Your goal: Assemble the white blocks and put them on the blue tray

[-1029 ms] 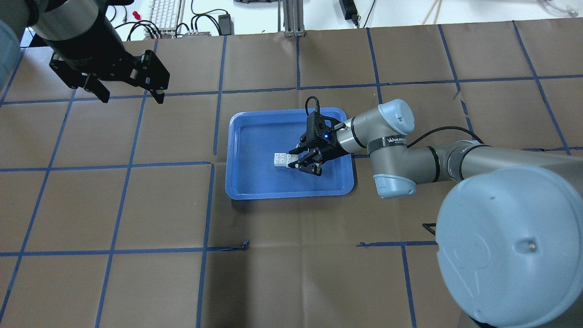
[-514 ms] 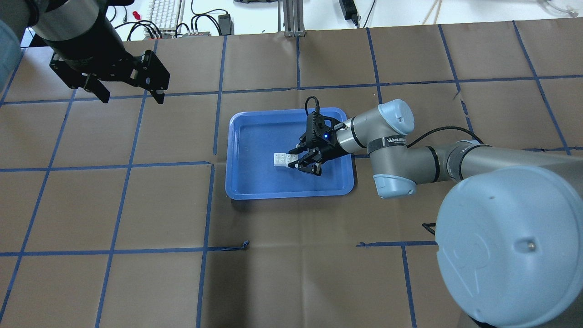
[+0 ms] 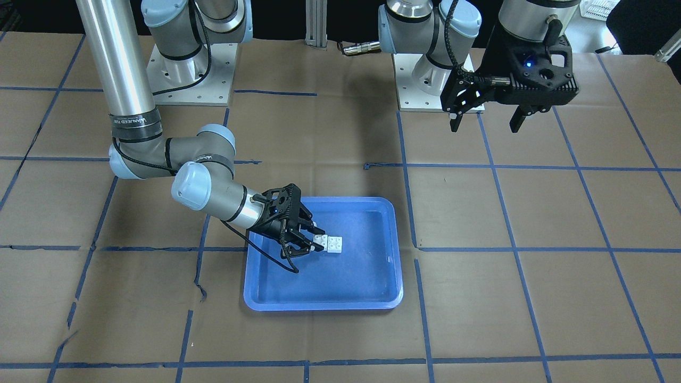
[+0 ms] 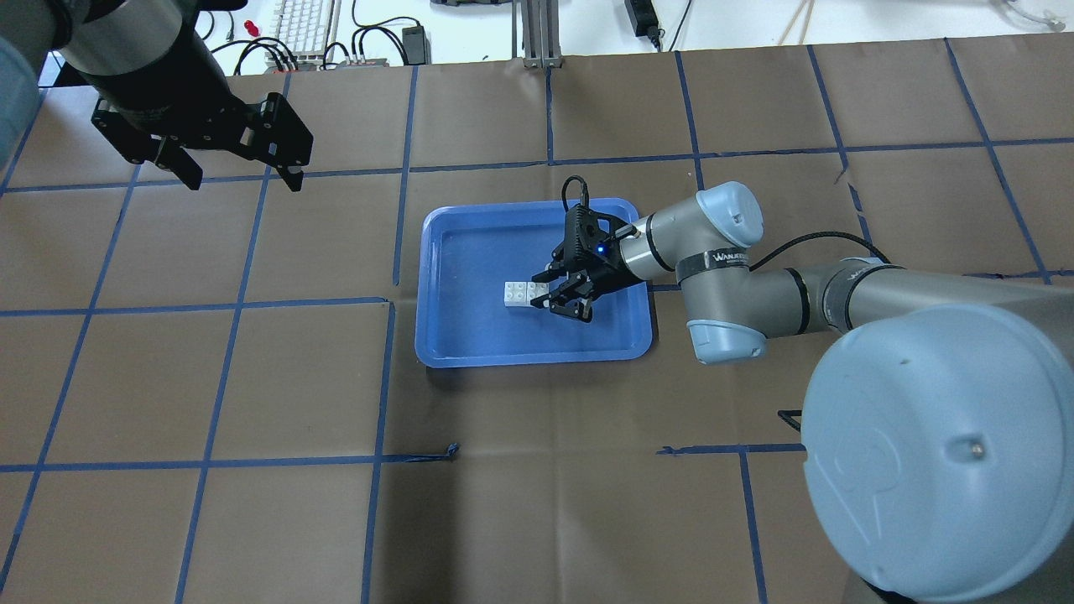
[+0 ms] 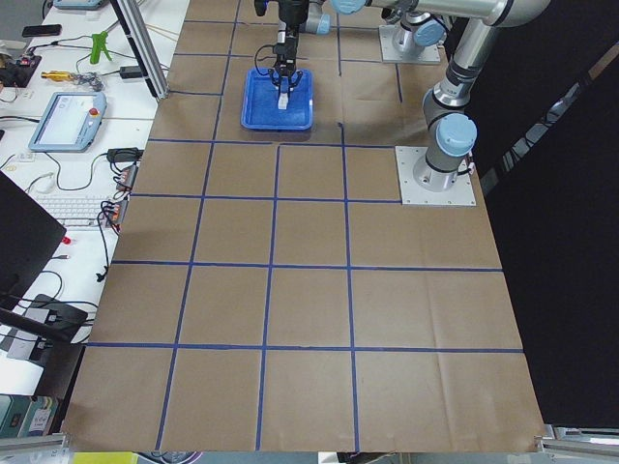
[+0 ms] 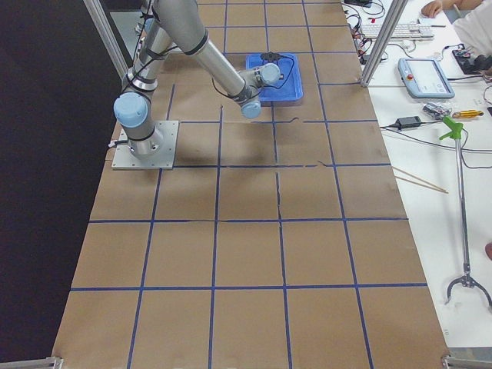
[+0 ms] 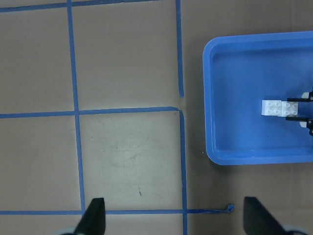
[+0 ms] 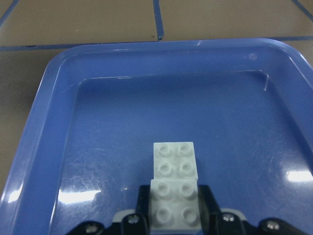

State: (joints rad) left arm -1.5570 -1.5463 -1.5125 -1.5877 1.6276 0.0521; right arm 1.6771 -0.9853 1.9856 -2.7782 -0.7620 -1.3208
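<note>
Two white blocks (image 4: 522, 294) lie end to end, touching, on the floor of the blue tray (image 4: 478, 252). They also show in the front view (image 3: 332, 243) and the left wrist view (image 7: 274, 107). My right gripper (image 4: 544, 294) reaches low into the tray from the right and is shut on the nearer block (image 8: 174, 203), a finger close against each side. The farther block (image 8: 174, 160) is outside the fingers. My left gripper (image 4: 242, 178) is open and empty, high above the far left of the table.
The table is covered in brown paper with a grid of blue tape lines (image 4: 403, 176). My right arm's elbow (image 4: 726, 277) hangs just beyond the tray's right rim. A keyboard (image 4: 306, 25) and cables lie past the far edge.
</note>
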